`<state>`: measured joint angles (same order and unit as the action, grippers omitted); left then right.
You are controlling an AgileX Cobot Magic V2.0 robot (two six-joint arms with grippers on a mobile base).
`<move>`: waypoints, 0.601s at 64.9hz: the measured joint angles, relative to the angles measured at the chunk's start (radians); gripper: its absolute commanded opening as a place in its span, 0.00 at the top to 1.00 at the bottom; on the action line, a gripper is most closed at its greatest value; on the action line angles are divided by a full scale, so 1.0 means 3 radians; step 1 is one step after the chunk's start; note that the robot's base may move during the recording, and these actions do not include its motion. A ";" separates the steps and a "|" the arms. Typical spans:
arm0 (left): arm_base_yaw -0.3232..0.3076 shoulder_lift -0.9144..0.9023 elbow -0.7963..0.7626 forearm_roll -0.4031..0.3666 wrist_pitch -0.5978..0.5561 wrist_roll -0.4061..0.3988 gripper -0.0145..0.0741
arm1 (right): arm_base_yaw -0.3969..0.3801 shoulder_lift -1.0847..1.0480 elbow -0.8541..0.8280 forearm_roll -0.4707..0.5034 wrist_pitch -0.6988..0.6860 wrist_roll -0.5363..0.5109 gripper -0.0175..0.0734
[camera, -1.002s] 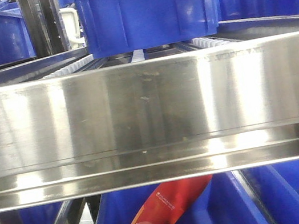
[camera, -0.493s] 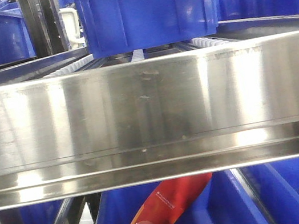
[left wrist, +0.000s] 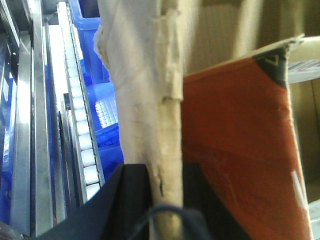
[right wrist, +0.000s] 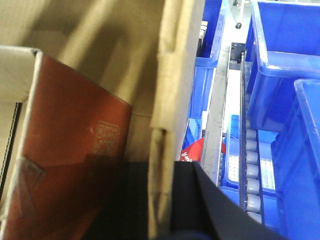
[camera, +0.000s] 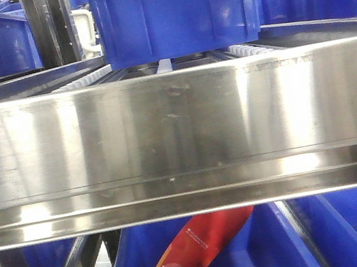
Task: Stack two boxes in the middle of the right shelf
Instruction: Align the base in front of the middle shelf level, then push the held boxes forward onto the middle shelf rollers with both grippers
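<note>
My left gripper (left wrist: 166,172) is shut on the upright edge of a brown cardboard box wall (left wrist: 140,75), which is worn and frayed at its rim. My right gripper (right wrist: 160,170) is shut on another upright wall of a brown cardboard box (right wrist: 175,65). An orange-red carton stands inside the box in both wrist views (left wrist: 235,150) (right wrist: 75,140). The shiny steel shelf lip (camera: 177,127) fills the middle of the front view. No box and no gripper shows in the front view.
A blue bin (camera: 174,10) stands on white rollers above the lip. More blue bins and a red bag (camera: 193,255) lie on the level below. Roller tracks (left wrist: 80,125) and blue bins (right wrist: 285,65) run beside the held box.
</note>
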<state>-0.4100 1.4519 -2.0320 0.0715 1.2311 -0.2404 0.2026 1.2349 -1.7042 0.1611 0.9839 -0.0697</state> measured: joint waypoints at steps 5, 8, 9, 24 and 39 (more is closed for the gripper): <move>0.0000 0.0007 0.0000 0.0000 0.0023 0.0000 0.96 | 0.0000 0.0000 0.0000 0.0011 0.0011 0.0000 0.98; 0.0000 0.0022 0.0000 0.0000 0.0031 0.0000 0.96 | 0.0000 0.0007 0.0000 0.0020 0.0052 0.0000 0.98; 0.0000 0.0031 0.0000 0.0000 0.0037 0.0000 0.96 | 0.0000 0.0007 0.0000 0.0020 0.0078 0.0000 0.98; 0.0000 0.0132 0.0287 -0.0020 0.0057 0.0000 0.96 | 0.0000 0.0161 0.0192 0.0035 0.0283 0.0000 0.98; 0.0000 0.0221 0.0819 -0.0013 0.0066 -0.0007 0.96 | 0.0000 0.0319 0.0583 0.0082 0.0364 0.0000 0.96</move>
<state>-0.4100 1.5181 -1.7862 0.0675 1.2507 -0.2426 0.2026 1.3305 -1.5293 0.1856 1.0930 -0.0697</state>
